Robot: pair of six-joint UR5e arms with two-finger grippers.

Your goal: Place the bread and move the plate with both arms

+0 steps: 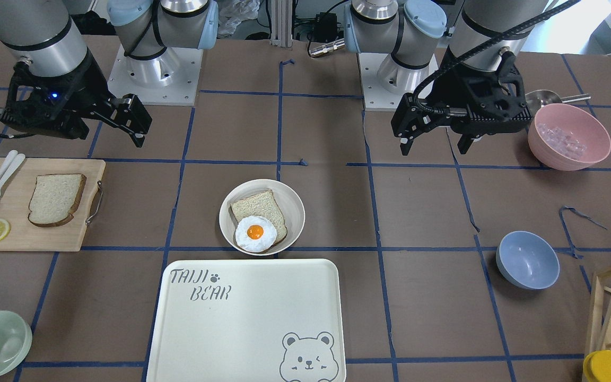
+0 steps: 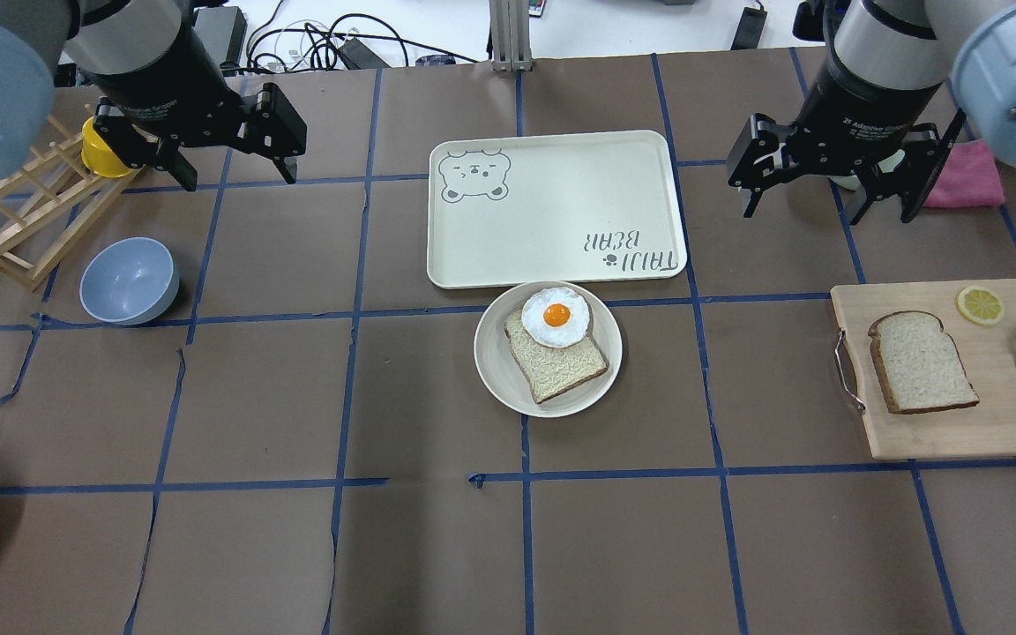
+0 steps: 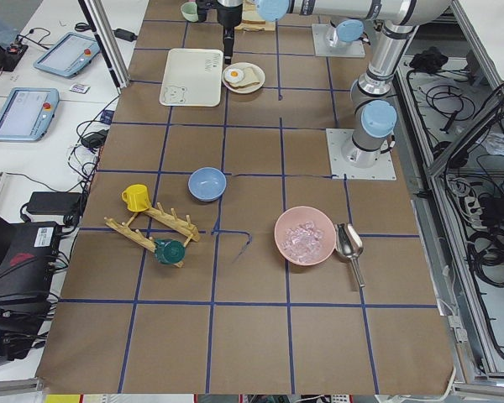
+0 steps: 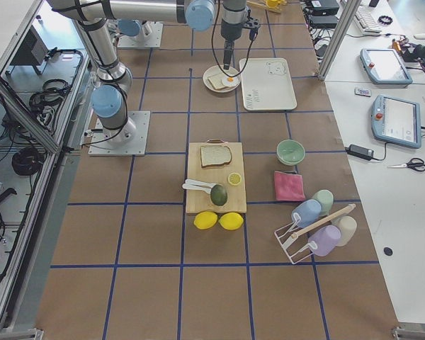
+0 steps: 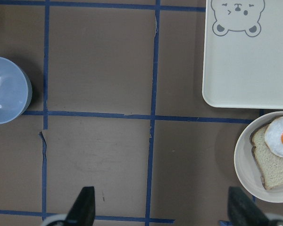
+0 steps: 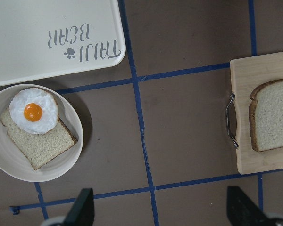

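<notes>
— Right gripper hangs near the cutting board with its jaws spread wide and nothing between them. Left gripper is just as wide and empty over the table's other half. Where's the bread?

— Bread lies flat on the board, well apart from the plate. The plate sits just beside the tray and already has an egg-topped slice in it.

— What worries you?

— That slice on the board is thin and lies flush on smooth wood. I judge the fingers may skid it along the board rather than catch its edges. It looks soft and porous inside a dark crust, so a hard squeeze could buckle it.

— And the plate?

— Round and shallow, with a smooth cream rim that offers little to pinch. If the two arms lift unevenly, it may tilt. The glossy, domed egg also looks like a poor seat for a slice laid on top.
</notes>
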